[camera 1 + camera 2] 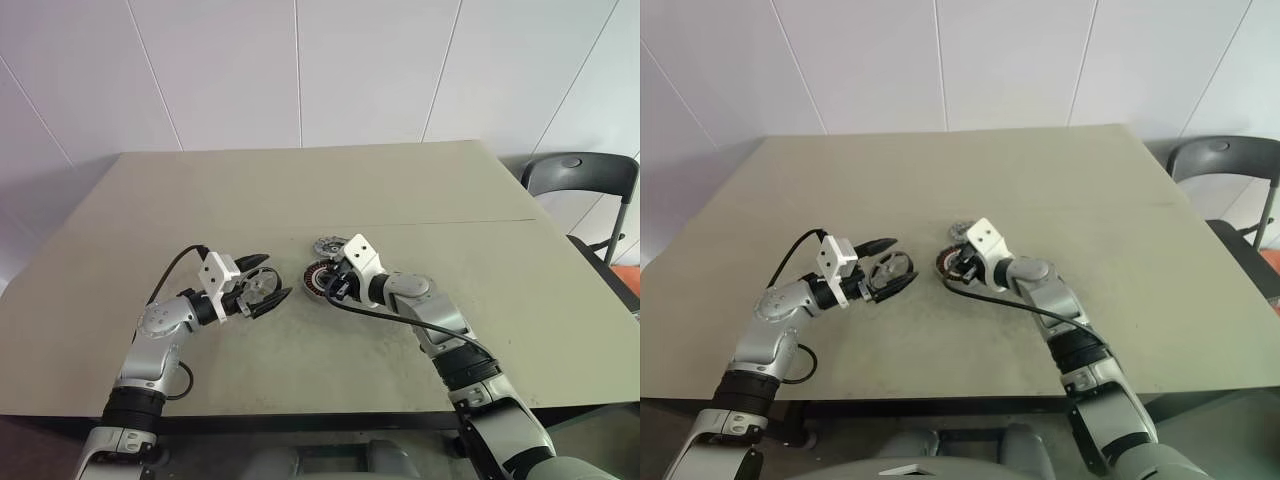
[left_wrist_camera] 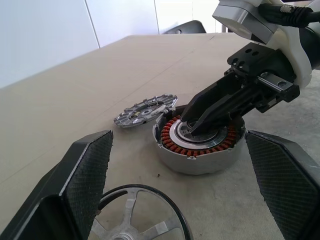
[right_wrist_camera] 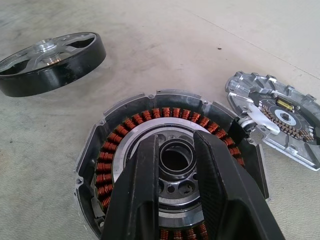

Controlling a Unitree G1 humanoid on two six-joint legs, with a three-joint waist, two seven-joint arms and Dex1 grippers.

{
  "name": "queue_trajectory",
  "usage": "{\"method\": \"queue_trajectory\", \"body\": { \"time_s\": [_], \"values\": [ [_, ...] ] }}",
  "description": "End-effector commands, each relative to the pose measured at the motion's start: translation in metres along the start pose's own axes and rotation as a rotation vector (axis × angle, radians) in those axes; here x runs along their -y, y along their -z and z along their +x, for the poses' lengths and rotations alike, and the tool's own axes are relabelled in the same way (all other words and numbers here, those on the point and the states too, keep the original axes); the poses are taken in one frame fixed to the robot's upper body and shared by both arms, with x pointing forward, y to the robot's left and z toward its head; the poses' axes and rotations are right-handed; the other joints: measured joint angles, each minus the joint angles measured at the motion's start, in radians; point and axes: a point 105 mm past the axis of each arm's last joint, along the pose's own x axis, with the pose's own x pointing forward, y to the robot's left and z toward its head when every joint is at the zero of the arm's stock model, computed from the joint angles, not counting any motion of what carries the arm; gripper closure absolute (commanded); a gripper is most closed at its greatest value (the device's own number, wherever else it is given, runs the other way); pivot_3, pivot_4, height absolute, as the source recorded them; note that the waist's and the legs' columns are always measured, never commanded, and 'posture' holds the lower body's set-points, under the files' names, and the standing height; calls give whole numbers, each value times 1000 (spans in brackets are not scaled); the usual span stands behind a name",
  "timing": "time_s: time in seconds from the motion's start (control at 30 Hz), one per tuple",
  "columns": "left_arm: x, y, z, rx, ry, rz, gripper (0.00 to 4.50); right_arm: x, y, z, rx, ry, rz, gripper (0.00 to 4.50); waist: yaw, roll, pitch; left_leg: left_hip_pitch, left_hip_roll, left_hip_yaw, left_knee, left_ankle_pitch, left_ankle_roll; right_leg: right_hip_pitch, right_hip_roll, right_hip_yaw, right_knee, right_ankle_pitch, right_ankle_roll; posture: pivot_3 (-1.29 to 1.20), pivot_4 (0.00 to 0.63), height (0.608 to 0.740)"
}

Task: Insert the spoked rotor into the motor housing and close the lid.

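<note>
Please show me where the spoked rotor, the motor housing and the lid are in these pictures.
spoked rotor (image 3: 52,62), right wrist view, on its black outer rim.
motor housing (image 3: 107,150), right wrist view, on the copper windings.
lid (image 2: 142,110), left wrist view, on its ribbed grey face.

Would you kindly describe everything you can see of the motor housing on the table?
The motor housing is a round, shallow silver-grey metal shell, open on top, lying flat on the table. Inside, a ring of copper-coloured windings circles a silver centre with a dark bore. The right tool reaches over it, its two black fingers either side of the hub, slightly apart. The lid lies close beside the rim, the spoked rotor farther off.
</note>
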Motion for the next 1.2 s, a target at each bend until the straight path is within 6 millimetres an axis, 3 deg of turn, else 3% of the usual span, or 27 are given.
{"method": "queue_trajectory", "body": {
  "time_s": [0.03,0.23,0.53,0.87,1.2],
  "values": [
    [-2,-8,0,28,-5,29,0,2,-14,-1,50,15,-13,3825,0,0,0,0,0,0,0,0,0,0,0,0,0,0,0,0,0,740],
    [-2,-9,1,29,-3,30,0,1,-15,-1,57,17,-4,3825,0,0,0,0,0,0,0,0,0,0,0,0,0,0,0,0,0,740],
    [-2,-10,2,31,-4,33,0,1,-14,0,55,23,-13,878,0,0,0,0,0,0,0,0,0,0,0,0,0,0,0,0,0,740],
    [-2,-12,2,32,-1,33,0,3,-19,0,81,35,-7,878,0,0,0,-1,0,0,0,0,0,-1,0,0,0,0,0,0,0,740],
    [-1,-13,2,33,-1,34,0,-3,-8,1,43,-3,-11,4075,-1,0,0,-8,0,0,0,1,-1,-9,0,0,0,1,-1,0,0,740]
  ]
}}
